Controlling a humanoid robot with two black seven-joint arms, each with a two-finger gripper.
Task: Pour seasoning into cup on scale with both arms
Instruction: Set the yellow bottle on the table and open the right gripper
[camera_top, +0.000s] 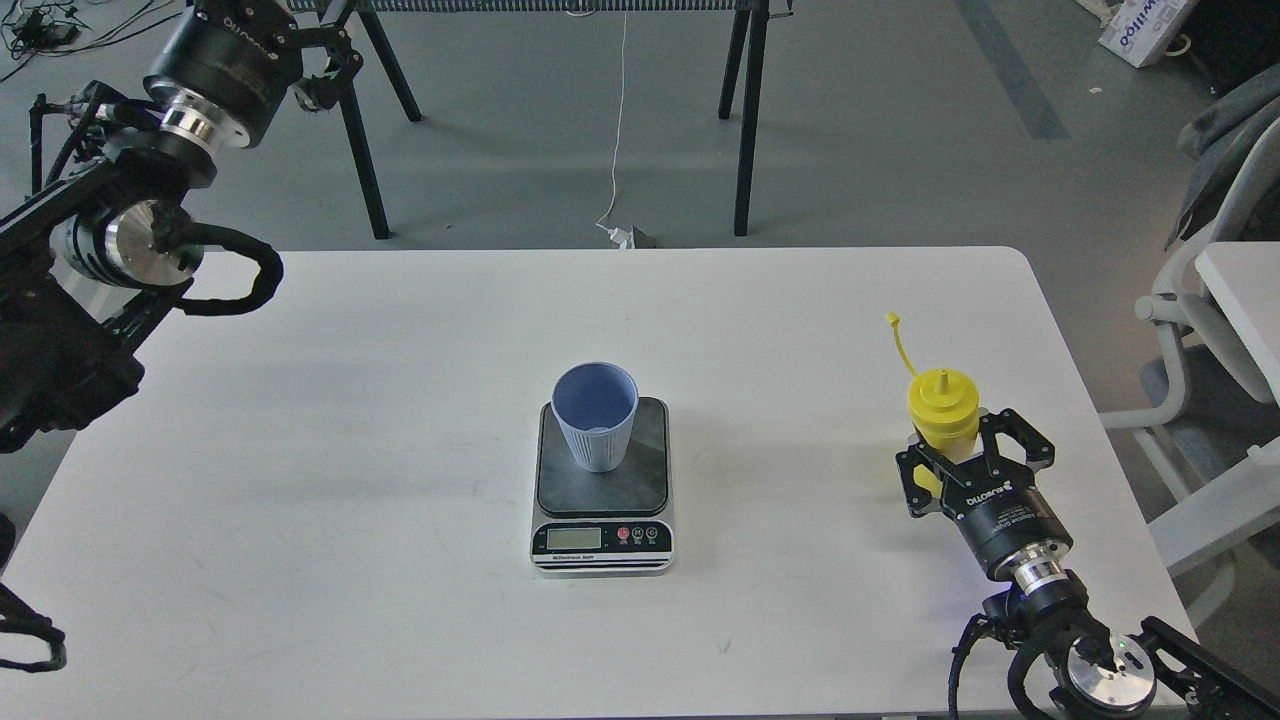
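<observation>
The light-blue cup (596, 418) stands upright on the dark plate of the scale (602, 490) at the table's middle. The yellow seasoning bottle (943, 408) is held upright near the table's right edge, with its cap strap sticking up to the left. My right gripper (958, 452) reaches in from the lower right, with one finger on each side of the bottle's body, and appears closed on it. My left gripper (325, 70) is raised high at the far upper left, away from the table's things. Its fingers are out of view.
The white table (400, 400) has a rounded far-right corner. Black stand legs (745, 120) and a white cable (618, 130) are on the floor behind it. A white chair (1210, 380) stands to the right of the table.
</observation>
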